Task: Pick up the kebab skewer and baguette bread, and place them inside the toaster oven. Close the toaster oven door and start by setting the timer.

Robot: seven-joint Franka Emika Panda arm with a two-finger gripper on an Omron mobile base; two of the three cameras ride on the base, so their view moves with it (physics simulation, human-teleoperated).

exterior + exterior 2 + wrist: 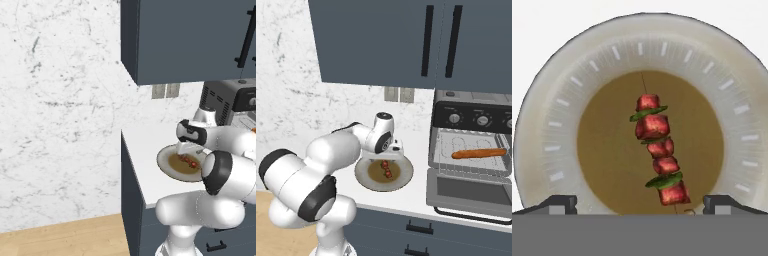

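The kebab skewer (pixel 658 151) lies flat in the brown centre of a round cream dinner plate (pixel 542 150), its red chunks and green slices strung along a thin stick that runs slightly aslant in the hand view. The gripper (pixel 640 202) hangs directly above it, jaws spread wide, one tip to either side of the skewer's near end and touching neither it nor the plate; nothing is held. From the right base view the plate (pixel 368 181) sits on the white counter (pixel 416 192) just beside the toaster oven (pixel 476 107), with the skewer (pixel 387 169) untouched in the middle.

The baguette bread (pixel 478 153) already rests on the wire rack inside the oven, lying lengthwise across the cavity. The toaster oven door (pixel 471 192) is folded down and open, and the knobs (pixel 455 118) along the top panel show no sign I can read of a set timer; they are too small to judge.

So, by my reckoning, roughly a third of the job is done: the loaf is in. Still to come are grasping the skewer, carrying it across to the rack beside the loaf, lifting the door shut and turning the timer. The thin stick looks hard to pinch, so closing on a meat chunk seems the safer hold.
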